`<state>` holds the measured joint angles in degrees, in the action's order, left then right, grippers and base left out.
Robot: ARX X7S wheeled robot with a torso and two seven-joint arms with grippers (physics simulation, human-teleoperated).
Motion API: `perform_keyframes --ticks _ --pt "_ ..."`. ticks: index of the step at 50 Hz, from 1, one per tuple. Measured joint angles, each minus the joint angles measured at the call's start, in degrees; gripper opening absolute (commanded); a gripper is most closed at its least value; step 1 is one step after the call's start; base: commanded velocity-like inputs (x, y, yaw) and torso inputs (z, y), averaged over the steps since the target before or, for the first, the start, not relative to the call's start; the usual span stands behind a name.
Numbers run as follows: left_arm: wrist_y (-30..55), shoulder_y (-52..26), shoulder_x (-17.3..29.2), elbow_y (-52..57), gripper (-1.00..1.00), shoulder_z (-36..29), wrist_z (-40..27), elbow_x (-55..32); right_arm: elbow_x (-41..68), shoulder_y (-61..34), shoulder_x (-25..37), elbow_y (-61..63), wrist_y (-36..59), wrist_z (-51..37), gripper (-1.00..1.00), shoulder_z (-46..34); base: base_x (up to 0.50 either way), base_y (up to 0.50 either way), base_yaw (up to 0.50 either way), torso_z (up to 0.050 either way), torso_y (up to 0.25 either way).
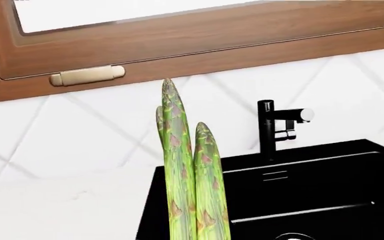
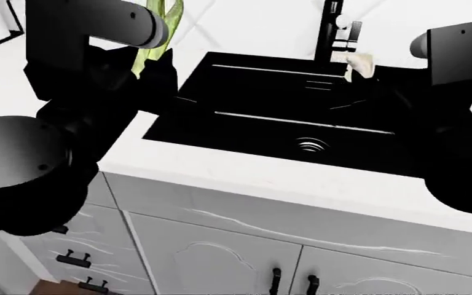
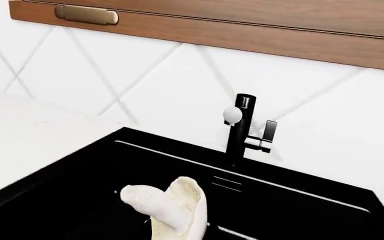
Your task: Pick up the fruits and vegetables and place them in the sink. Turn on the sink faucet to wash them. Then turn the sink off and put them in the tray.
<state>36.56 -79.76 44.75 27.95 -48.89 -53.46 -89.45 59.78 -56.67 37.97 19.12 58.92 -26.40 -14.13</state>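
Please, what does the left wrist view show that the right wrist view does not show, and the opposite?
Only the left wrist view shows the green asparagus stalks, rising close to the camera. Only the right wrist view shows the whitish garlic-like piece, also close to its camera, over the basin. Both show the black sink, the black faucet, the white tiled wall and the wooden window frame.

Sat centre frame in the head view: sink (image 2: 219,120); faucet (image 2: 332,27) behind; asparagus (image 2: 155,31) upper left.
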Motion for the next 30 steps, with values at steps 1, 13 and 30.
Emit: perform_keyframes --ticks 1,13,30 --pt "0.3 -0.1 -0.2 -0.5 -1.0 -0.3 0.6 0.3 0.1 -0.1 0.1 0.0 0.2 0.0 -1.0 0.0 0.06 -0.5 0.0 0.0 0.0" --pt "1.8 -0.8 -2.5 -5.5 -1.0 -2.5 6.0 3.4 1.0 -1.4 1.3 0.6 1.9 -0.6 -1.0 0.0 0.13 -0.48 0.0 0.0 0.0" --pt "1.3 -1.4 -3.1 -8.8 -1.0 -2.0 7.4 4.0 0.1 -3.3 1.9 0.7 2.8 -0.7 -1.0 -1.3 0.44 -0.07 0.0 0.0 0.0"
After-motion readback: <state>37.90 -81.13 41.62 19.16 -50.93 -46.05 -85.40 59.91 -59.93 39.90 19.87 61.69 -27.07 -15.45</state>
